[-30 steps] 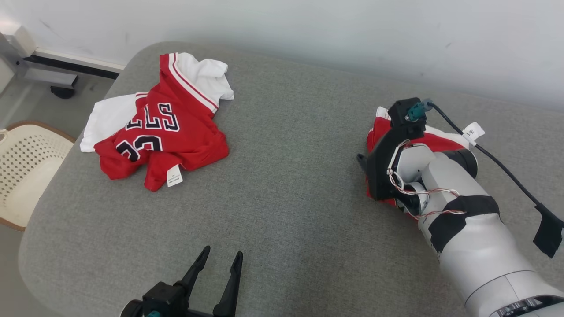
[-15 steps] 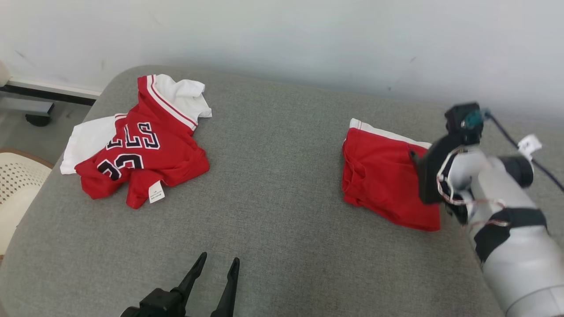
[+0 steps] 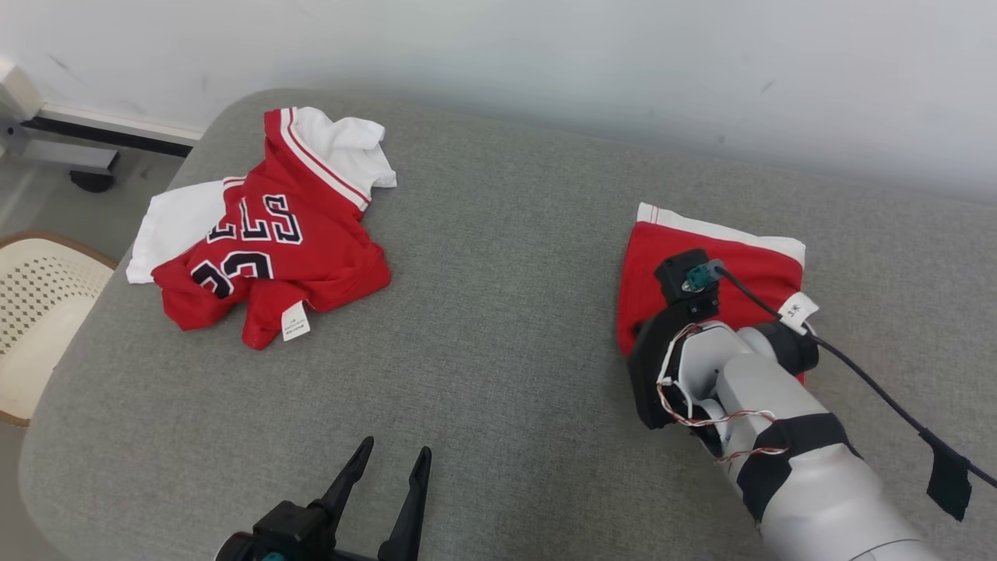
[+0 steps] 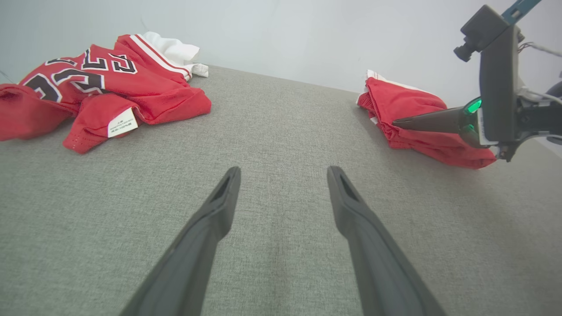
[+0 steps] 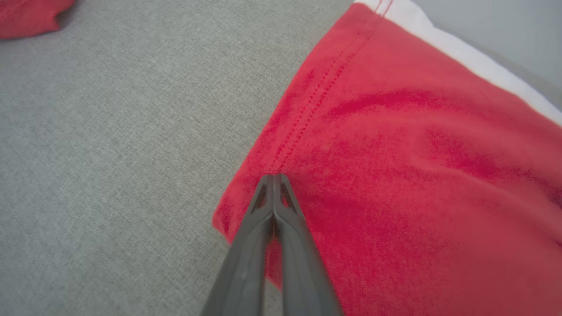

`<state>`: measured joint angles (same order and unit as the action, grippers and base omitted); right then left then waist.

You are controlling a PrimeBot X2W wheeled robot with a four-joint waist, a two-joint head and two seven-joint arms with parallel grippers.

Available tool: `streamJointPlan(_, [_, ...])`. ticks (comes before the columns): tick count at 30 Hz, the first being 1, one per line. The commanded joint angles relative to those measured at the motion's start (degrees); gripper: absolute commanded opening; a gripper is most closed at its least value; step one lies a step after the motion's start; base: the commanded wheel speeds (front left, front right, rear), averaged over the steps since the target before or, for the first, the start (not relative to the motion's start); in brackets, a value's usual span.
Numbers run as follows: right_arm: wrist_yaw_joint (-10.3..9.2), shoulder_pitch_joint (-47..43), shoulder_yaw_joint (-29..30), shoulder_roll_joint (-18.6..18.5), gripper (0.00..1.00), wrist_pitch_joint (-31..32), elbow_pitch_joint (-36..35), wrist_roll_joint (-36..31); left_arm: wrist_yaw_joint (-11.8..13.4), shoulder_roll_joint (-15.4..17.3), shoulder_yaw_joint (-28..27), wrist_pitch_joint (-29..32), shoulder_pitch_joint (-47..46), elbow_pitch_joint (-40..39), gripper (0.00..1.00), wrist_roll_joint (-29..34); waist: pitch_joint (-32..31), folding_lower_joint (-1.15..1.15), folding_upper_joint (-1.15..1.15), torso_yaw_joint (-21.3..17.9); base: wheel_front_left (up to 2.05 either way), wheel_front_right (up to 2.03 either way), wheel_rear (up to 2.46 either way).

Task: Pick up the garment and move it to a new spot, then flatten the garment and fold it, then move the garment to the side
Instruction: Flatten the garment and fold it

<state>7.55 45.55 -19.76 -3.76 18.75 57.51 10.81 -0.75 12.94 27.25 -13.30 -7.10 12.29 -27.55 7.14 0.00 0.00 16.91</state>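
Nearest, the left gripper (image 3: 395,448) hovers low over the grey cushion (image 3: 506,327), its two dark fingers (image 4: 219,206) spread wide with nothing between them; in the left wrist view (image 4: 283,171) only bare cushion lies under the gap. To the right and a little farther out, the pale right arm (image 3: 794,467) reaches forward, a black cable (image 3: 864,378) trailing off its wrist. The right gripper (image 5: 274,176) has its fingers pressed flat together, with no cloth visible between them. Its tips sit over the near left corner of the garment (image 5: 395,153), just beside a stitched seam; whether they touch the cloth or hang just above it cannot be told. From the left wrist view the same gripper (image 4: 397,124) lies almost level, pointing across the top of the garment (image 4: 408,109). The garment (image 3: 724,265) is a red piece with a white band along its far edge, folded into a neat stack on the right part of the cushion. Well apart from it, on the far left of the cushion, a red and white jersey (image 3: 288,249) with dark numbers lies crumpled, a white label showing at its near edge. A cream perforated basket (image 3: 39,312) stands off the cushion's left side, and a pale wall (image 3: 545,47) runs behind.
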Motion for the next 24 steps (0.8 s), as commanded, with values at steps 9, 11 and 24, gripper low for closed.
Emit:
streamJointPlan(9, [-0.13,-2.9,-4.2,0.9,0.22,-3.0,-4.8,7.4,0.4,0.7,-0.9,-0.9,1.4,0.0,1.00,-0.7,-2.1,0.00,0.00,-0.3,0.00,0.00,0.00])
streamJointPlan(11, [-0.13,-4.1,-3.9,0.8,1.00,-4.8,-7.1,9.1,0.6,0.9,-1.3,-1.2,1.5,-0.2,1.00,-0.6,-3.0,0.00,0.00,-1.1,0.00,0.00,0.00])
streamJointPlan(24, [-0.13,-23.9,13.0,-3.8,1.00,-16.8,-29.2,6.4,2.5,2.7,-11.7,-1.9,5.7,-5.2,1.00,1.2,-7.6,0.00,0.00,-8.7,0.00,0.00,0.00])
